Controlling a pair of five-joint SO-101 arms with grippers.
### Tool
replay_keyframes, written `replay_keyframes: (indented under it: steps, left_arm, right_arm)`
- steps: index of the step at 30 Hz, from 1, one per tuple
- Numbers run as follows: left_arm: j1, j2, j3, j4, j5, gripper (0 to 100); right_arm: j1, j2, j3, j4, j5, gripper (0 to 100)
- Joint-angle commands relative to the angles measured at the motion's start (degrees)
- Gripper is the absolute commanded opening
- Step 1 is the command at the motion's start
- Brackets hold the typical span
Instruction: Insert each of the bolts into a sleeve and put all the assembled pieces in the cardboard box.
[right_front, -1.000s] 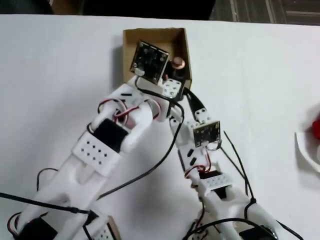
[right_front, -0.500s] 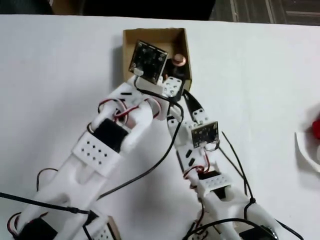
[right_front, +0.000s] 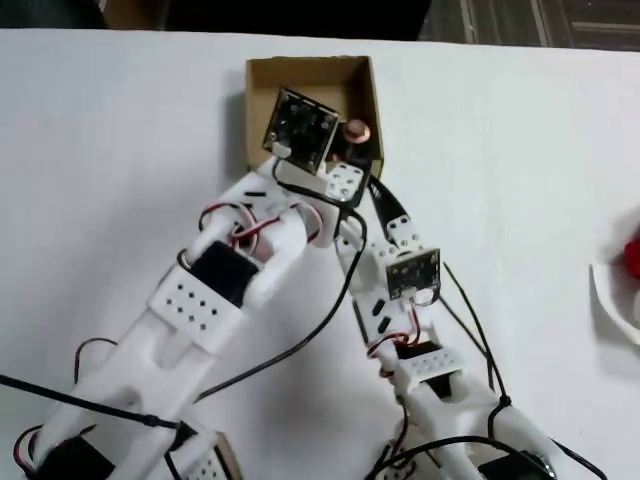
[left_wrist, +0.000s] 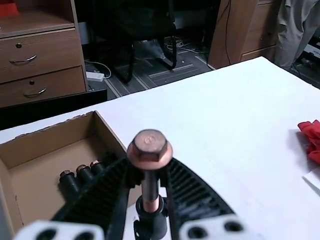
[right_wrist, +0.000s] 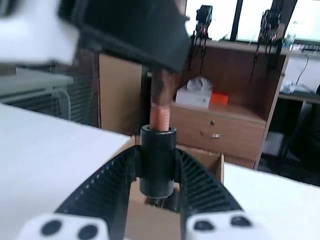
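Across the white table (right_front: 110, 130) the left arm (right_front: 190, 300) runs from the near-left corner up to an open brown cardboard box (right_front: 305, 75), with its wrist over the box's right half. The left gripper (left_wrist: 149, 172) is clamped on a copper-coloured bolt with a flanged hexagonal head (left_wrist: 149, 148). Its black ribbed fingers (left_wrist: 112, 187) press the shank from both sides just under the head, which points up.

Inside the box, close to one wall, three assembled pieces (left_wrist: 80, 172) lie side by side — dark sleeves with copper bolt heads showing.

The lower end of the held bolt sits in the mouth of a short black cylindrical sleeve (right_wrist: 157, 160). A stretch of copper thread is bare above the sleeve's rim, so the bolt is only partly in. Bolt and sleeve stand in one line at the box's right side.

The right gripper (right_wrist: 157, 167) is closed around that sleeve, gripping it from both sides about halfway up. The right arm (right_front: 420, 350) comes up from the near edge just right of the left arm, ending at the box's near-right corner.

Far right, well apart from the arms, a red object (right_front: 632, 258) lies by a curved white rim (right_front: 608, 300) — what it is cannot be told.
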Motion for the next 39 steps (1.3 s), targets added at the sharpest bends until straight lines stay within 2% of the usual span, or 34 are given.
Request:
replay_keyframes:
  steps: [1,14,16,21,27,34,39]
  left_arm:
    - [-0.18,-2.02,1.27,-1.32,0.62,2]
    - [-0.62,-2.11,4.00,-0.97,0.62,3]
    - [-0.62,-2.11,5.32,-0.97,0.62,6]
    - [-0.62,-2.11,8.92,-0.97,0.62,24]
    - [-0.62,-2.64,8.48,-1.41,0.62,22]
    - [-5.36,-2.73,-1.45,2.37,0.53,22]
    - [-12.04,-2.73,-14.99,9.76,0.53,22]
  right_arm:
    - [-0.04,-0.40,-3.08,-3.56,0.53,2.1]
    - [-0.04,-0.40,-2.99,-3.56,0.53,2.1]
    - [-0.04,-0.40,-2.99,-3.65,0.53,2.1]
    - [-0.04,-0.40,-2.99,-3.65,0.53,2.1]
    - [-0.04,-0.40,-2.73,-3.56,0.53,2.1]
    - [0.04,0.13,-2.73,-3.03,0.26,2.1]
    - [1.10,0.22,-7.21,5.23,0.18,2.1]
